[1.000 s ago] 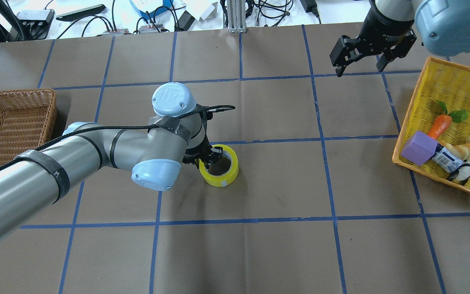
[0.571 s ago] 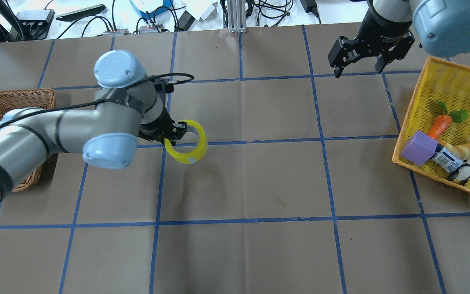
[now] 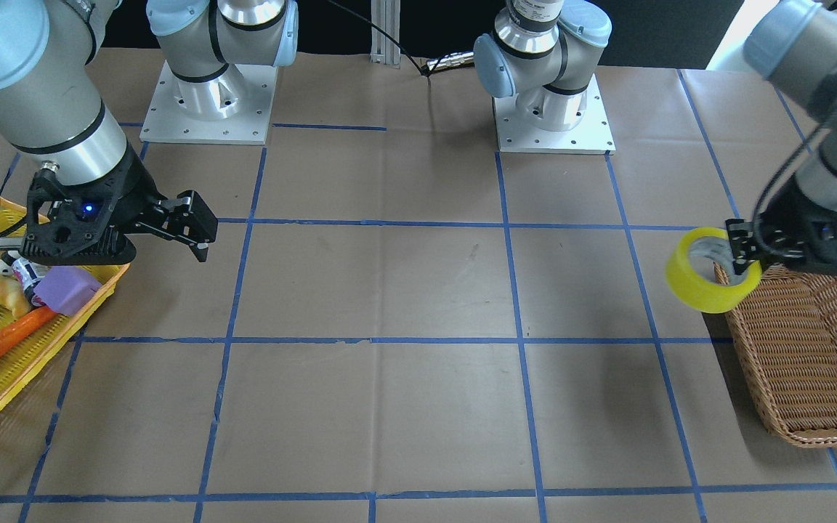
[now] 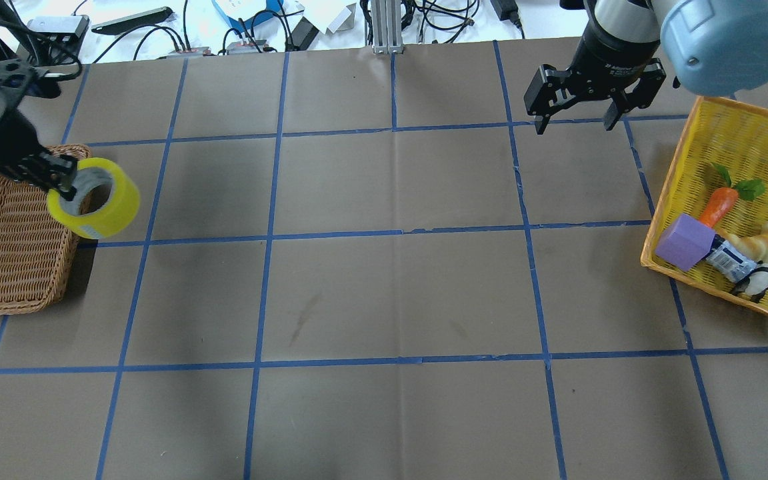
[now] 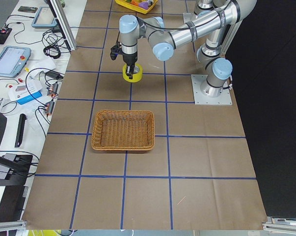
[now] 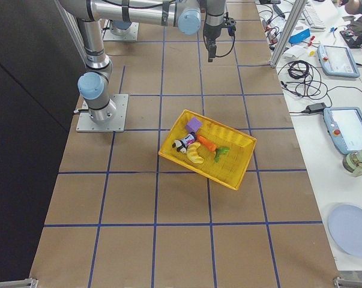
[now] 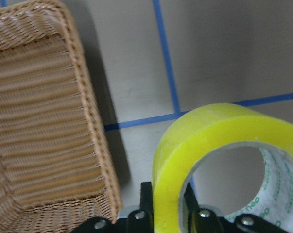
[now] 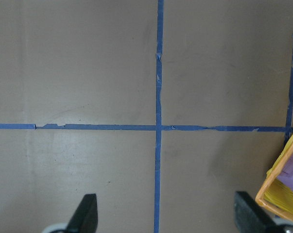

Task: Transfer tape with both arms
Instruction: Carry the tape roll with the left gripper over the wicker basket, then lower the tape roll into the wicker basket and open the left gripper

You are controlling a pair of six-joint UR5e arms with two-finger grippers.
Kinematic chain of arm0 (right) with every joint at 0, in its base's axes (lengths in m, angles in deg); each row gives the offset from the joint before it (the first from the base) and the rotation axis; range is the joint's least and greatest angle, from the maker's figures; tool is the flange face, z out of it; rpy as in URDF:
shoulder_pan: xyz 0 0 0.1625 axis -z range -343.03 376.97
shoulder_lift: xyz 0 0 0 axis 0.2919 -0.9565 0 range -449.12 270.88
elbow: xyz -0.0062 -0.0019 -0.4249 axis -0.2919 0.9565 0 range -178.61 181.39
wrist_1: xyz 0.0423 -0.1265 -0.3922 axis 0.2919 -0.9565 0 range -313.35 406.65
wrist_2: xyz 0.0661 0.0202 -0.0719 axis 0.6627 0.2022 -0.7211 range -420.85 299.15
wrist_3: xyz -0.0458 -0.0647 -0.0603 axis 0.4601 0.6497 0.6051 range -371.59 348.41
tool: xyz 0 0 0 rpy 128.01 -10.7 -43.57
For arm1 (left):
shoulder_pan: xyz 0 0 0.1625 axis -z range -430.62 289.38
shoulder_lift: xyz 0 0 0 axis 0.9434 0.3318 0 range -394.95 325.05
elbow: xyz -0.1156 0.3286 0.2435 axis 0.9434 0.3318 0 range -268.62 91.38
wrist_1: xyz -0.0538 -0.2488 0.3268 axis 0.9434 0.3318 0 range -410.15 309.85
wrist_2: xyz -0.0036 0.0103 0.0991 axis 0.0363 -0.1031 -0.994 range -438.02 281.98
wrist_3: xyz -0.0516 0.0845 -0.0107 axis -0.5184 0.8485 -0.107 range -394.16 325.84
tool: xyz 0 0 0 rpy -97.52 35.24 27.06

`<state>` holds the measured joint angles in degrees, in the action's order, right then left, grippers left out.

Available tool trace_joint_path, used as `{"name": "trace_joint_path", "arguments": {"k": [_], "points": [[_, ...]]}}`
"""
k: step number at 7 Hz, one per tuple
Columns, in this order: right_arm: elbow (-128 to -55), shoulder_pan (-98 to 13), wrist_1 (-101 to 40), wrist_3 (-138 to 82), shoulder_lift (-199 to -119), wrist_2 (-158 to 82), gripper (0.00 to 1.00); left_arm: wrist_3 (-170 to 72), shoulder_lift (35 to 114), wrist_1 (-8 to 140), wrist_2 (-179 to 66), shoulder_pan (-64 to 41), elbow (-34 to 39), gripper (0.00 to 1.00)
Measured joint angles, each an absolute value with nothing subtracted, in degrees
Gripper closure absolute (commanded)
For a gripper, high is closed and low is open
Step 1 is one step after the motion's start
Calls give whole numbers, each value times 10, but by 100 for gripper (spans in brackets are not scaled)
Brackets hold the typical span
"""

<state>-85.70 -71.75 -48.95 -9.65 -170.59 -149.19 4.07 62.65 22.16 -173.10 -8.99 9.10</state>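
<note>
The yellow tape roll (image 4: 99, 203) hangs in the air over the inner rim of the wicker basket (image 4: 4, 233). My left gripper (image 4: 64, 180) is shut on the roll's wall, one finger inside the core and one outside. The left wrist view shows the tape (image 7: 219, 145) pinched between the fingers (image 7: 144, 206), with the basket (image 7: 39, 121) beside it. The tape also shows in the front view (image 3: 713, 271) and the left view (image 5: 132, 73). My right gripper (image 4: 573, 123) is open and empty, high over the far right of the table, near the yellow basket (image 4: 744, 147).
The yellow basket holds a purple block (image 4: 684, 241), a carrot (image 4: 717, 203), a croissant and a small penguin toy. Cables and devices lie beyond the table's far edge. The brown table has a blue tape grid.
My left arm lifted the tape off the table's middle and carried it left to the wicker basket's rim. My right gripper drifted slightly left and stayed open.
</note>
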Motion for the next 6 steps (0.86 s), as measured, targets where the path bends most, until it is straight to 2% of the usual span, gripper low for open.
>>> {"name": "trace_joint_path", "arguments": {"k": [2,3,5,6], "points": [[-856,-719,-456,-133,-1714,-1492,0,135,701,150,-1731,-191,78,99],[-856,-719,-451,-140,-1719,-1492,0,162,743,105,-1729,-218,77,93],[-864,-718,-448,-143,-1736,-1491,0,177,784,69,-1728,-237,70,0],[-869,-717,-447,-142,-1740,-1491,0,178,790,65,-1728,-238,62,0]]}}
